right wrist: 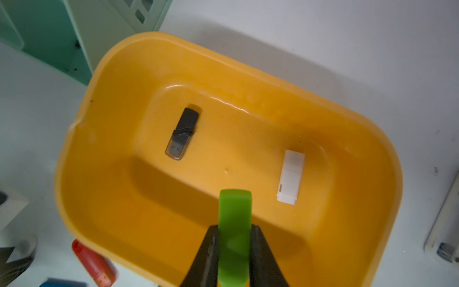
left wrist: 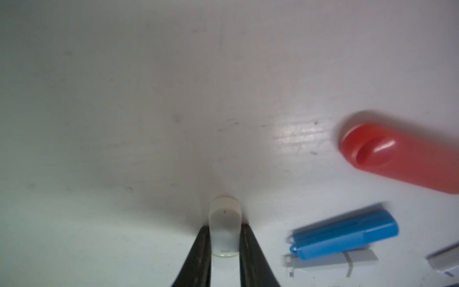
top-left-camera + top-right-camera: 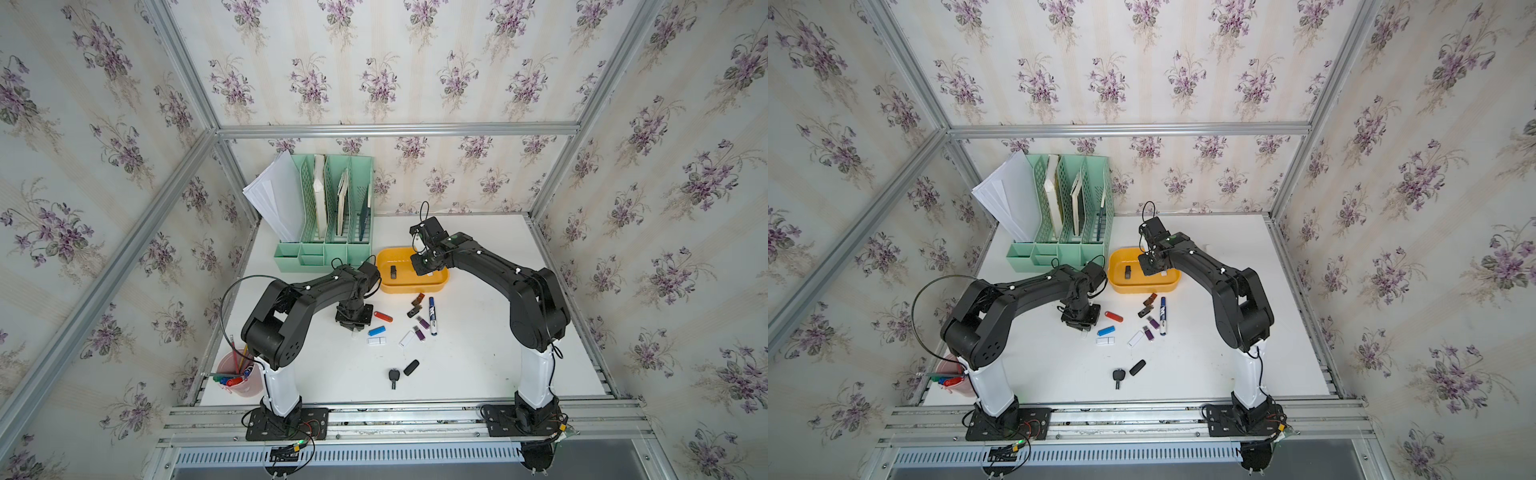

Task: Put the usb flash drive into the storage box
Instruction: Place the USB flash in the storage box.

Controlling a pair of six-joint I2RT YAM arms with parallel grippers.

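1. White table [image 3: 478, 353] in a metal-framed booth w/ floral walls.
2. Two black arms on white bases. The left arm [image 3: 307, 299] bends down over loose drives, and the right arm [image 3: 498, 274] reaches over the box. In both top views each wrist mostly hides its own gripper.
3. Mint-green organizer [image 3: 328, 249] at back left, holding papers; contents hard to make out.
4. Storage box [image 3: 399, 289], yellow-orange, just beside the organizer's front corner. Part of it is covered by the right arm's wrist.
5. Pink cup [image 3: 237, 374] of pens at front left, partly behind the left arm.
6. Right gripper [image 1: 234, 228]: jaws clamped on a green usb flash drive [image 1: 234, 211], held above the box interior. The drive's lower end is cut off by the frame.
7. Left gripper [image 2: 224, 228]: jaws narrow, pressing both sides of a pale usb flash drive [image 2: 224, 216] at or near table level. Can't tell if it's lifted.
8. Inside the box: black drive [image 1: 183, 131] and white drive [image 1: 290, 176], well apart.
9. On the table near the left gripper: red drive [image 2: 397, 154], cut off at the frame edge, and blue drive [image 2: 345, 236]. A blurred second white drive [image 2: 360, 258] is just beside the blue one; contact unclear.
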